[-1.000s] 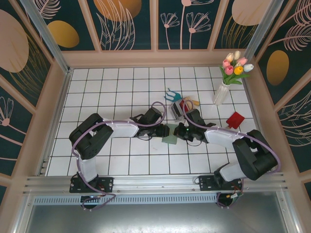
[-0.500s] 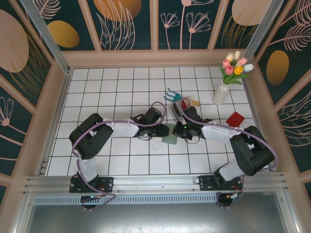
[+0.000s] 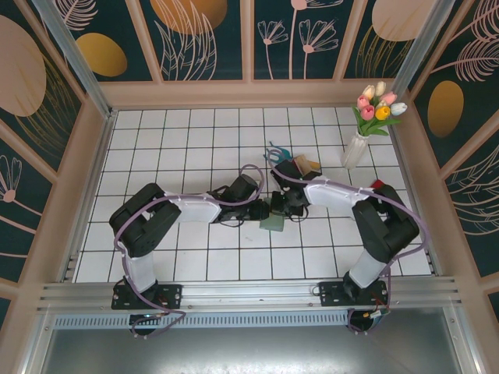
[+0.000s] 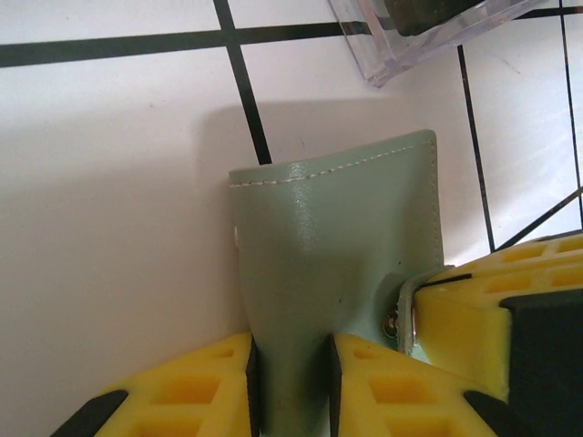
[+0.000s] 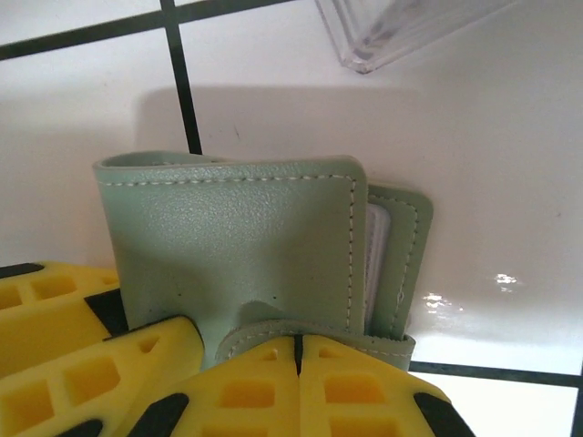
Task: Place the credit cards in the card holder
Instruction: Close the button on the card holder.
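Both grippers clamp the green wallet, just on the near side of the clear rack.

The folded wallet sits over the white tiled table, a shadow falling under it toward the rack. The left gripper has its yellow fingers pressed against either face of the wallet's body. The right gripper has its fingertips drawn together on a thin stitched flap along the wallet's edge. A pale strip shows between the wallet's layers; whether it is a card cannot be told.

card holder on table, rack behind it
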